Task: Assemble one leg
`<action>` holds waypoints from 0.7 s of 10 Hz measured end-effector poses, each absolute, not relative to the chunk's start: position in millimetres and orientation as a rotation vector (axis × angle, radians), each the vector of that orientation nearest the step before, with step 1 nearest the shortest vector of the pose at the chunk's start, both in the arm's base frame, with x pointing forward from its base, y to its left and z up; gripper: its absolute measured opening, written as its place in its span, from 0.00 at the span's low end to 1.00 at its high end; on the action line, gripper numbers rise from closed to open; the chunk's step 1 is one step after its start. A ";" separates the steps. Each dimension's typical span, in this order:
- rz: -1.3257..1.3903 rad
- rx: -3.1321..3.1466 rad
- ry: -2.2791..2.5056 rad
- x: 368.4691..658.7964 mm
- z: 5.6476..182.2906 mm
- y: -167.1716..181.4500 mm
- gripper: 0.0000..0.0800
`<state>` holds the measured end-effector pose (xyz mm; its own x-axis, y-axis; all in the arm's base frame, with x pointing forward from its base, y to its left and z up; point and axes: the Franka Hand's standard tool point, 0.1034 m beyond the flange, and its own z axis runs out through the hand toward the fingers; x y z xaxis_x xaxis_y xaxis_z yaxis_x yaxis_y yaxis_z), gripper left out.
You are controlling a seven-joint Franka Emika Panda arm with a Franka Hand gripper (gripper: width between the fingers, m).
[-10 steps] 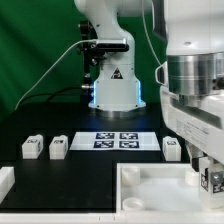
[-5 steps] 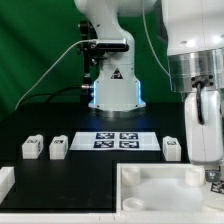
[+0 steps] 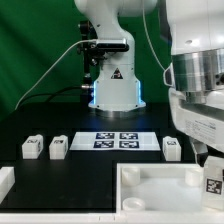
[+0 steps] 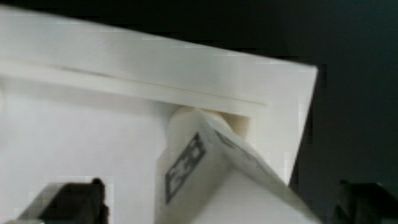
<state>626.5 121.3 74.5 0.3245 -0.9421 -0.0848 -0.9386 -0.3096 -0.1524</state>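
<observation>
One leg [image 3: 213, 183], a small white peg with a black-and-white tag, stands at the corner of the large white board [image 3: 150, 185] toward the exterior view's right. My gripper [image 3: 208, 166] is right above it. In the wrist view the leg [image 4: 210, 165] rises from the white board [image 4: 89, 110] between my two dark fingers [image 4: 71, 200]. A gap shows on each side of the leg, so my gripper [image 4: 217, 206] is open around it. How deep the leg sits in the board is hidden.
Two more legs [image 3: 32, 147] [image 3: 58, 147] lie at the exterior view's left and another [image 3: 171, 148] at its right. The marker board [image 3: 118, 140] lies between them. The arm's base [image 3: 112, 85] stands behind. A white part [image 3: 5, 180] sits at the left edge.
My wrist has turned about the leg over the last second. The leg's tag has shifted and turned a little.
</observation>
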 end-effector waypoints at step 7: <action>0.007 -3.031 0.578 649.9 72.4 124.6 0.65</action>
<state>649.9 124.6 72.4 0.9299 -0.3674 -0.0149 -0.3676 -0.9284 -0.0543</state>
